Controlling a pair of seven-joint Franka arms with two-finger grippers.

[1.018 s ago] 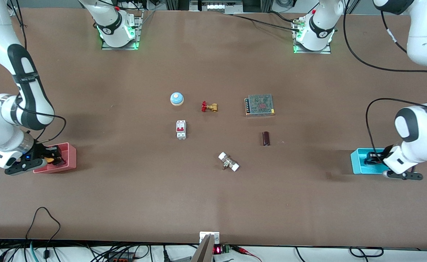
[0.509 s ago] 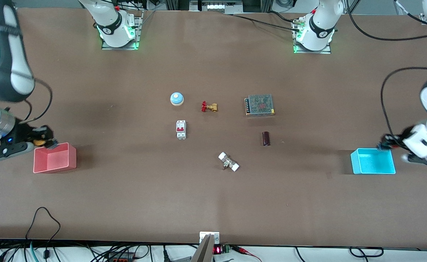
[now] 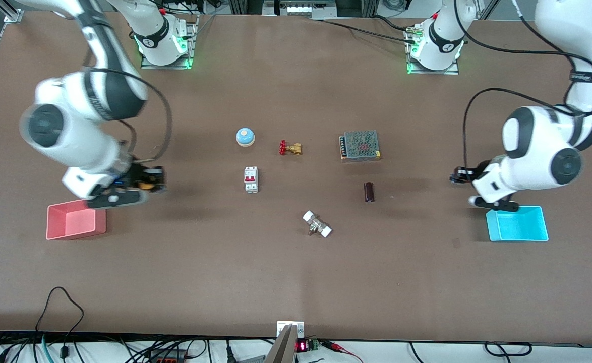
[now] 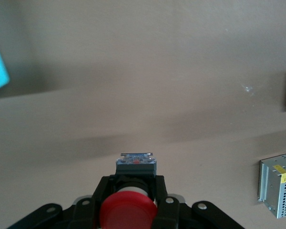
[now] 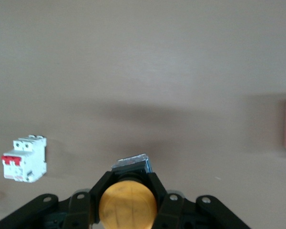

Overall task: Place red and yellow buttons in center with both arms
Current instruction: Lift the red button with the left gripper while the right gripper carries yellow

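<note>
Front view: both arms are up over the brown table (image 3: 296,282), each carrying a push button. The right gripper (image 3: 150,180) hangs over bare table just above the pink tray (image 3: 54,229), toward the right arm's end, clamped on the yellow button (image 3: 148,184); the left gripper (image 3: 458,175) hangs over bare table beside the cyan tray (image 3: 542,233), toward the left arm's end, though its load is too small to make out here. Between them lie a blue-and-white bell (image 3: 245,136), a red-handled valve (image 3: 290,148), a meshed power supply (image 3: 360,145), a circuit breaker (image 3: 251,179), a dark cylinder (image 3: 369,192) and a white-ended fitting (image 3: 317,224) — the fitting nearest the camera. Left wrist view: the fingers (image 4: 160,193) grip the red button (image 4: 128,213) by its body, cap toward the lens, above bare table. Right wrist view: the fingers (image 5: 158,190) pinch the yellow button's dark body — the breaker lies on the table nearby.
</note>
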